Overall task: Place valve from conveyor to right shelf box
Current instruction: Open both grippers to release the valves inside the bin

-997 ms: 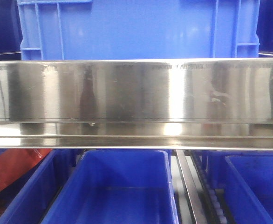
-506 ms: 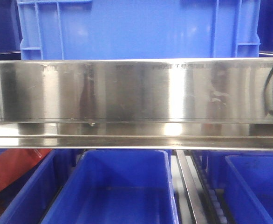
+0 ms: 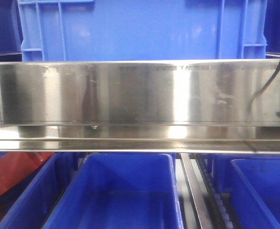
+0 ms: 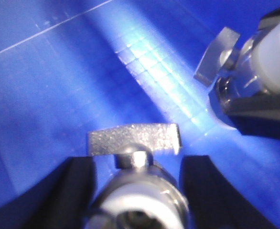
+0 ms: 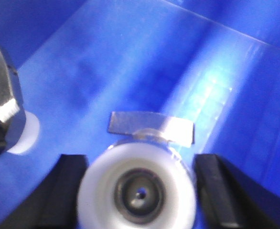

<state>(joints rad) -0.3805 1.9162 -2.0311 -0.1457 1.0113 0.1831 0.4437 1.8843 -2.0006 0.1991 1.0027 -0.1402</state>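
Observation:
In the left wrist view my left gripper point(image 4: 137, 191) is shut on a silvery valve point(image 4: 140, 210) with a white end piece and a flat metal handle point(image 4: 133, 138). It hangs over the floor of a blue box point(image 4: 59, 86). In the right wrist view my right gripper point(image 5: 139, 191) is shut on a second valve point(image 5: 102, 191), its white end facing the camera, over the blue box floor point(image 5: 130, 57). Each valve also shows in the other wrist view: the second valve point(image 4: 245, 81) at upper right and the first valve point(image 5: 6, 109) at the left edge. The conveyor is out of view.
The front view shows a shiny steel shelf rail point(image 3: 130, 93) under a large blue crate point(image 3: 140, 28). Blue boxes stand below it in the middle point(image 3: 125, 191) and at the right point(image 3: 264, 191). A red object point(image 3: 11, 171) lies at lower left. A black cable point(image 3: 269, 86) hangs at the right edge.
In the front view the black cable at the right edge has come further into view and shifted left. The shelf and boxes have not moved.

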